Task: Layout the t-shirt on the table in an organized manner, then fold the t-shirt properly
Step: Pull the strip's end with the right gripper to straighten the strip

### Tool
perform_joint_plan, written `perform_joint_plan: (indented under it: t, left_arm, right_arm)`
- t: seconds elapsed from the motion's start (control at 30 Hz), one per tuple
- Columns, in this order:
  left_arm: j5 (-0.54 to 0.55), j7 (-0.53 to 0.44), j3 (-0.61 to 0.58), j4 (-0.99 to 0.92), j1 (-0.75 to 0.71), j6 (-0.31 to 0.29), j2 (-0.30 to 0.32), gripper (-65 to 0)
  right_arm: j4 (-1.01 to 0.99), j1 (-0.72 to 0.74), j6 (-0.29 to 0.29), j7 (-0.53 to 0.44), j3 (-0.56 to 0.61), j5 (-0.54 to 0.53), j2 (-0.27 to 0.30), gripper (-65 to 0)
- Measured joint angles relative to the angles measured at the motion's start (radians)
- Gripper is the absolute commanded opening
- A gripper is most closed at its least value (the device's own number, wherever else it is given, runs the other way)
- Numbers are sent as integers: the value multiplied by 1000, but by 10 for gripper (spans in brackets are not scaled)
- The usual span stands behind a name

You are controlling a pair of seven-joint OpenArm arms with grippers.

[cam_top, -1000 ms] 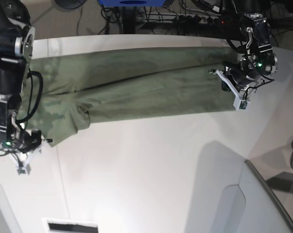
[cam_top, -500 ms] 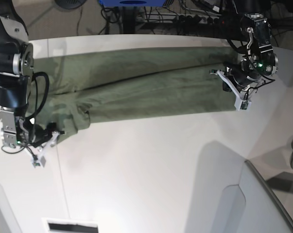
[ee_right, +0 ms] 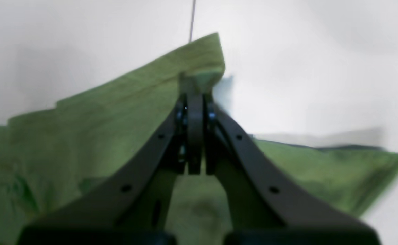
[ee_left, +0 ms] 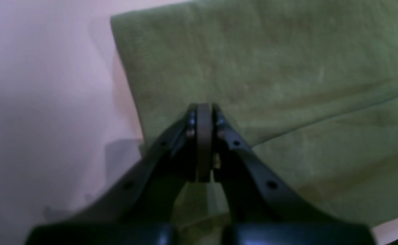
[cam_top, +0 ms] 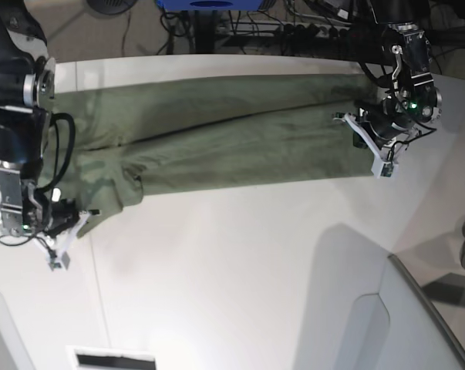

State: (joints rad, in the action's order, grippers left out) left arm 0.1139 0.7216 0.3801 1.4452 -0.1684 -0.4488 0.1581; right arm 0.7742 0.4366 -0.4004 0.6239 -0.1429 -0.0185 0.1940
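My right end effector [ee_right: 194,98] is clamped on a corner of the t-shirt [cam_top: 232,139], lifting that edge slightly off the bench [cam_top: 240,270]. My left end effector [ee_left: 204,115] is closed too, pinching the shirt's hem at the opposite end. The olive-green shirt lies stretched lengthwise across the far part of the white bench, between my two arms.

Soft matt cloth t-shirt [cam_top: 240,142] on smooth white table [cam_top: 240,270].

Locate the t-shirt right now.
In the base view the t-shirt lies stretched across the table's far half, between the right gripper at left and left gripper at right.
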Motion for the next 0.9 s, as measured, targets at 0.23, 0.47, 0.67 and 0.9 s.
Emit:
perform_joint_plan:
  t: [0.23,0.47,0.67,0.9]
  left_arm:
    - [-1,1,1,-1,2,0,2,-650]
    - [0,0,-6,-19,4,0,16,-650]
    - [-1,0,-10,-42,4,0,36,-650]
    - [0,1,-10,-42,4,0,35,-650]
  right_arm:
    - [371,-164,-2,219,-13,-1,-21,-650]
    - [659,-333,0,377,-74,1,-46,-650]
    - [833,-454,-2,447,-73,-5,-49,-650]
    - [835,-528,-5,446,-131,-4,-99,-650]
